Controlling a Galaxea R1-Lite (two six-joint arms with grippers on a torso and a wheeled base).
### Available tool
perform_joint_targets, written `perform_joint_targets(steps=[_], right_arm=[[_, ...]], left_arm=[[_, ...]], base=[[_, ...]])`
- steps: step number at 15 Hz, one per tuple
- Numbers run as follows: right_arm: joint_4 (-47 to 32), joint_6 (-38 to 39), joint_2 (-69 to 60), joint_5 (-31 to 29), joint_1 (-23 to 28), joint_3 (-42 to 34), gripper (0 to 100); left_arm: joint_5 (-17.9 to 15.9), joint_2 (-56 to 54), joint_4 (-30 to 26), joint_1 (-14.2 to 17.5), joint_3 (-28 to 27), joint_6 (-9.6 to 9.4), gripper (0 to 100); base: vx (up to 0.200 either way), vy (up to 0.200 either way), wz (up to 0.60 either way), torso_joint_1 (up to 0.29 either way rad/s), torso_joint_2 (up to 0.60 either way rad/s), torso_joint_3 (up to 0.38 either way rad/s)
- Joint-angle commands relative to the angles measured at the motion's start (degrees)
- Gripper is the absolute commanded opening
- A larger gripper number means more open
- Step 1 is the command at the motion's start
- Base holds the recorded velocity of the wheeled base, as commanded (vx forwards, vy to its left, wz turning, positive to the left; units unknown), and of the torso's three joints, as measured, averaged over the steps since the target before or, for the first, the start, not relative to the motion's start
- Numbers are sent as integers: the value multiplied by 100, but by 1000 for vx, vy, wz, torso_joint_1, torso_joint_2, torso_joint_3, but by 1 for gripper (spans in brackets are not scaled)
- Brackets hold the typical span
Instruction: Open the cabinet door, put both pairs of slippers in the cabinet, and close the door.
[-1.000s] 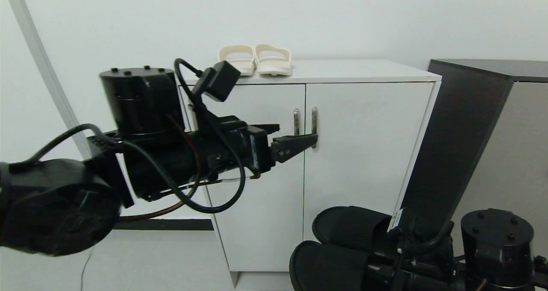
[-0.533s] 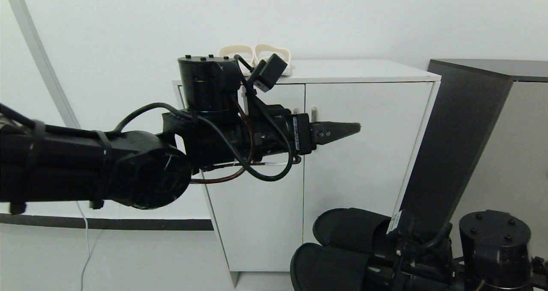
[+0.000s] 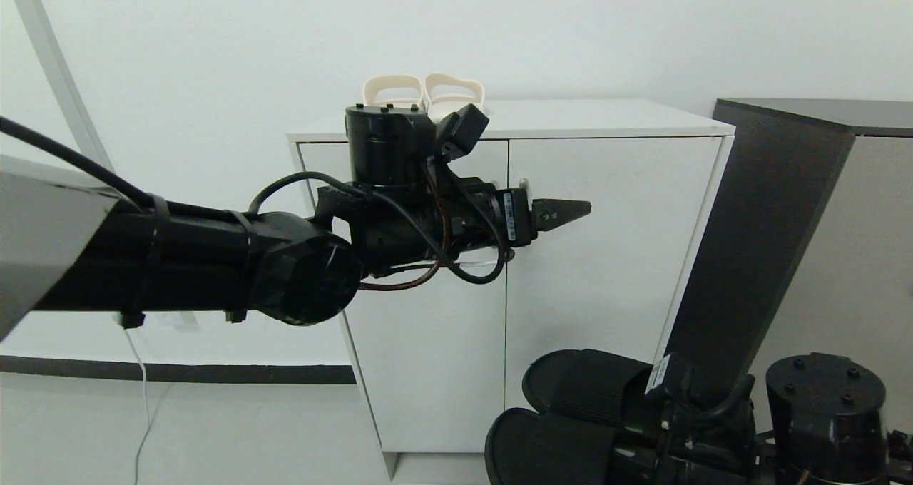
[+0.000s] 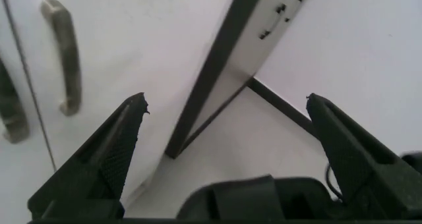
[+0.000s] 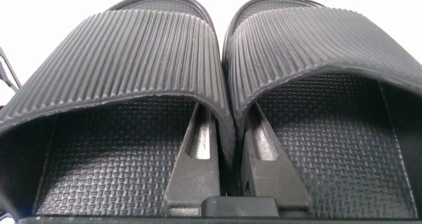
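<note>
Two black slippers point(image 5: 138, 59), ribbed straps, diamond-textured footbeds, side by side.

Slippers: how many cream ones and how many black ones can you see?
Cream slide slippers on the white cabinet: 2
Black ribbed slide slippers in the right gripper: 2
Total: 4

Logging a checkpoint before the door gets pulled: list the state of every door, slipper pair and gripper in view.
cabinet doors: both shut.
cream slippers: side by side on the cabinet top.
black slippers: pinched together in the right gripper, outside the cabinet.
left gripper: fingers open, empty, near the door handles.
right gripper: shut on the black slippers.
</note>
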State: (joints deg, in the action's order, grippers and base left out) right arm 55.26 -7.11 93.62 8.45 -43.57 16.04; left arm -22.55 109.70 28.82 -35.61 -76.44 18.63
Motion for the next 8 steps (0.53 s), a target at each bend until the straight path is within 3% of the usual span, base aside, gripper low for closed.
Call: perform_joint_targets(steps=[1, 2, 8], right_arm=[[2, -1, -11, -1, -2, -5, 0], [2, -1, -11, -1, -2, -5, 0], [2, -1, 33, -10, -2, 4, 0]], left_arm=[[199, 359, -192, 36, -442, 1, 100], [366, 482, -263, 63, -601, 1, 100], [445, 675, -526, 344, -935, 1, 100]], base=[[0, 0, 0, 0, 0, 0], [0, 0, 0, 0, 0, 0], [0, 0, 0, 0, 0, 0]])
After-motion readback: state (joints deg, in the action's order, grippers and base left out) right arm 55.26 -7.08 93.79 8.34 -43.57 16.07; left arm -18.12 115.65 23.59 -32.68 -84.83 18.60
